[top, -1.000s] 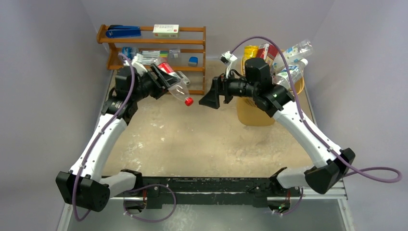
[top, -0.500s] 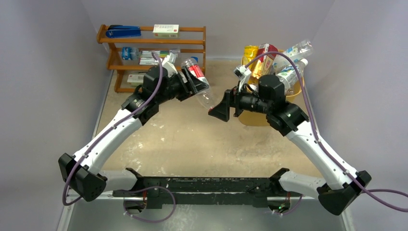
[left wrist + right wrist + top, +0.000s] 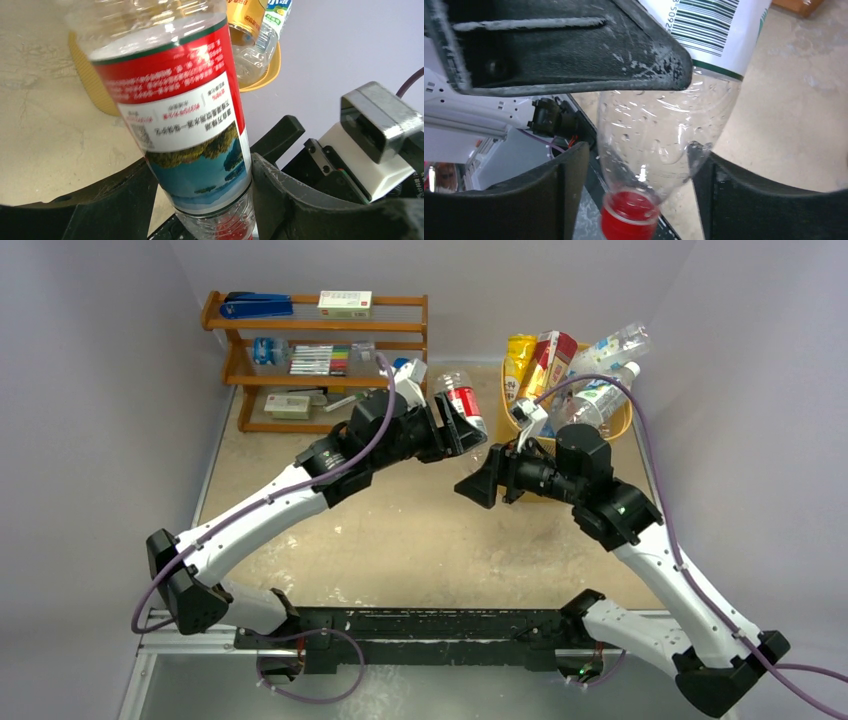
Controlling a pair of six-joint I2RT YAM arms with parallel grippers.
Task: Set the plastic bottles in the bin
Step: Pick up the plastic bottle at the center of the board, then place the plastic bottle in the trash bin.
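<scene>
A clear plastic bottle [image 3: 463,403] with a red label hangs tilted in the air just left of the bin. My left gripper [image 3: 448,428] is shut on its labelled body [image 3: 185,120]. In the right wrist view its clear shoulder [image 3: 659,135] and red cap [image 3: 630,212] sit between the fingers of my right gripper [image 3: 639,170]. That gripper is open: one finger touches the shoulder, the other stands a little off it. The yellow-orange bin [image 3: 622,423] stands at the back right, heaped above its rim with several bottles [image 3: 603,392].
A brown wooden shelf rack [image 3: 320,325] with marker pens [image 3: 320,360] and small boxes stands at the back left. Grey walls close in on both sides. The bin's lattice wall [image 3: 90,75] shows close behind the held bottle.
My left arm has carried the bottle rightwards towards the bin. My right gripper has drawn back right and down, and its jaws have narrowed around the bottle's neck.
</scene>
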